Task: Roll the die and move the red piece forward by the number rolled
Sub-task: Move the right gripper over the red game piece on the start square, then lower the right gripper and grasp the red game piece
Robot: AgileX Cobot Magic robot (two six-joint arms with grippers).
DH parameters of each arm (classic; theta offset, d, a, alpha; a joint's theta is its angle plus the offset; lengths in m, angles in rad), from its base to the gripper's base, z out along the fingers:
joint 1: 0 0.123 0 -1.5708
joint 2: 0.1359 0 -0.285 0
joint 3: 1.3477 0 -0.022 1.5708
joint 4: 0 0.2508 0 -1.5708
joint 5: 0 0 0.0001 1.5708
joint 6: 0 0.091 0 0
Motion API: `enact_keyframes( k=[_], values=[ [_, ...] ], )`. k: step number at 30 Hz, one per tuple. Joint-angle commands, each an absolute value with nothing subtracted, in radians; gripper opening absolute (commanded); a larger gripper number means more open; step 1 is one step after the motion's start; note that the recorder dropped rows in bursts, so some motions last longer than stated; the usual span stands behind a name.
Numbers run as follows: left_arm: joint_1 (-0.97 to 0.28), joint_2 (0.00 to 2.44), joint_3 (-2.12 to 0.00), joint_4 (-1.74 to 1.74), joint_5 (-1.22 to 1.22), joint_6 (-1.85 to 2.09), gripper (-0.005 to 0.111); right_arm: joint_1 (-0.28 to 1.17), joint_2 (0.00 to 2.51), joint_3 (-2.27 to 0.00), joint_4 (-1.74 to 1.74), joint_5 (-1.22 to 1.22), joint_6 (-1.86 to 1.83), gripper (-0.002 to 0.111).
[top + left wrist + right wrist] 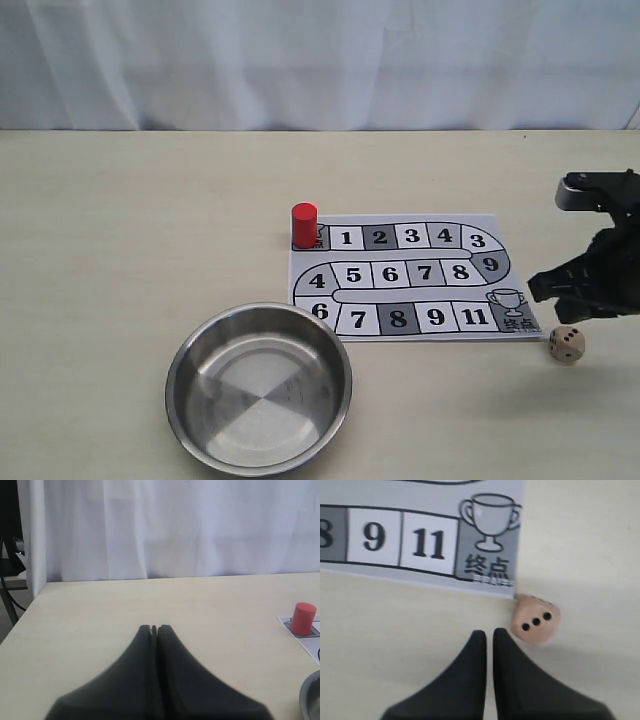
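The die (567,343) lies on the table just off the board's near right corner, by the trophy square. In the right wrist view the die (536,619) shows a face with three pips. My right gripper (486,632) hovers beside it, its fingers almost together with only a thin gap and nothing between them; in the exterior view the right gripper (535,287) hangs just above and to the left of the die. The red piece (304,224) stands upright on the start square at the board's far left corner. My left gripper (155,627) is shut and empty, far from the red piece (303,618).
The paper game board (400,275) with numbered squares lies mid-table. A steel bowl (180,352) sits empty in front of the board's left end; the bowl's rim (310,700) shows in the left wrist view. A white curtain hangs behind the table.
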State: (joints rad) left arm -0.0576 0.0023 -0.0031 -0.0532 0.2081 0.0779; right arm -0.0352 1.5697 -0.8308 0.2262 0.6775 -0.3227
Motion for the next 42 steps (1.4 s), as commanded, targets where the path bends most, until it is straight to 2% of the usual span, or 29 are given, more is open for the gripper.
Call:
enact_keyframes(
  k=[1,6,8,15,18,27,35,42],
  values=[
    [-0.059,0.000,0.000,-0.055,0.196,0.078,0.000,0.029,1.545,-0.836,0.337,0.640,-0.490,0.004],
    [-0.059,0.000,0.000,-0.055,0.196,0.078,0.000,0.188,1.549,-0.836,0.387,0.437,-0.497,0.005],
    [-0.059,0.000,0.000,-0.055,0.196,0.078,0.000,0.244,1.556,-0.836,0.387,0.357,-0.501,0.009],
    [-0.059,0.000,0.000,-0.055,0.196,0.078,0.000,0.367,1.630,-0.903,0.389,0.225,-0.420,0.049],
    [-0.059,0.000,0.000,-0.055,0.196,0.078,0.000,0.396,1.683,-0.975,0.389,0.237,-0.361,0.058],
    [-0.059,0.000,0.000,-0.055,0.196,0.078,0.000,0.479,1.858,-1.182,0.389,0.230,-0.321,0.058],
    [-0.059,0.000,0.000,-0.055,0.196,0.078,0.000,0.483,2.022,-1.340,0.389,0.225,-0.321,0.058],
    [-0.059,0.000,0.000,-0.055,0.196,0.078,0.000,0.491,2.130,-1.413,0.389,0.093,-0.321,0.058]
  ],
)
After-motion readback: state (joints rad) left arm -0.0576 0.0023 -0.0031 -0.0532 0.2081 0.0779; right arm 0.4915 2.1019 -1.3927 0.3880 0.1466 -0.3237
